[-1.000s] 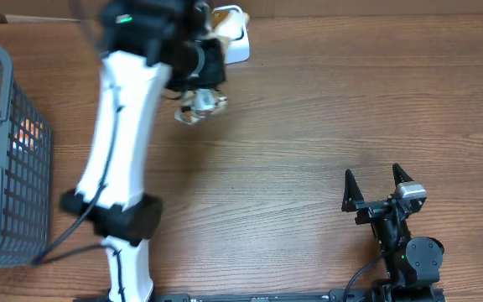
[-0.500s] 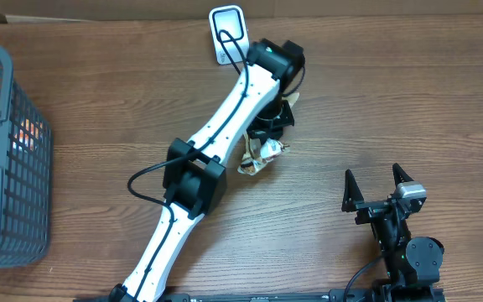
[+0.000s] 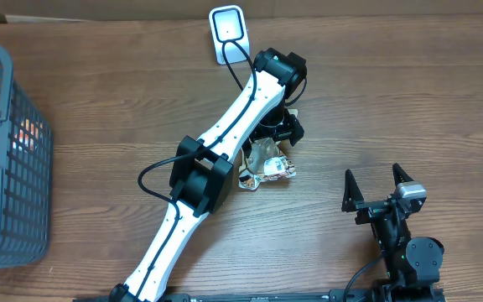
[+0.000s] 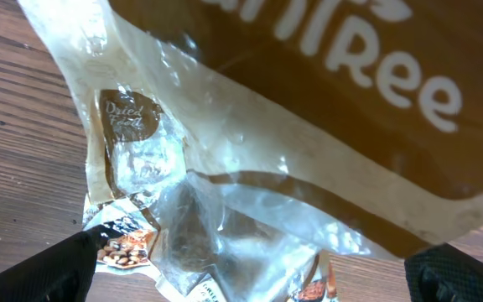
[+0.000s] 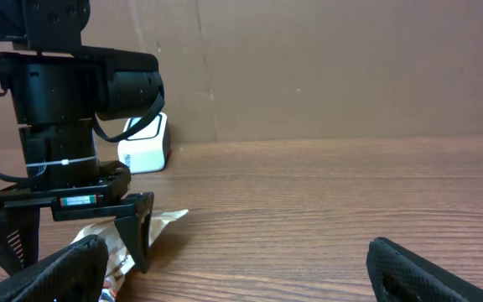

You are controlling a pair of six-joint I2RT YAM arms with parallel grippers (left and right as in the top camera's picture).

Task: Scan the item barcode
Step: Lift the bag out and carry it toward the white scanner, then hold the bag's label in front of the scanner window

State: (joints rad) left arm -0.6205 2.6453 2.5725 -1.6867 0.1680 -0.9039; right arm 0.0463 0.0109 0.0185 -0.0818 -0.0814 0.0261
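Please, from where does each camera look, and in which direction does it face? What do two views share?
Overhead: above the table, facing straight down; shows left arm, right hand, basket, scanner, snack bag.
Left wrist: on the left arm, facing down at the snack bag close below; own fingers in the bottom corners.
Right wrist: low, facing across the table at the open left hand over the bag; own fingers in bottom corners.
Shared: scanner, in overhead and right wrist.
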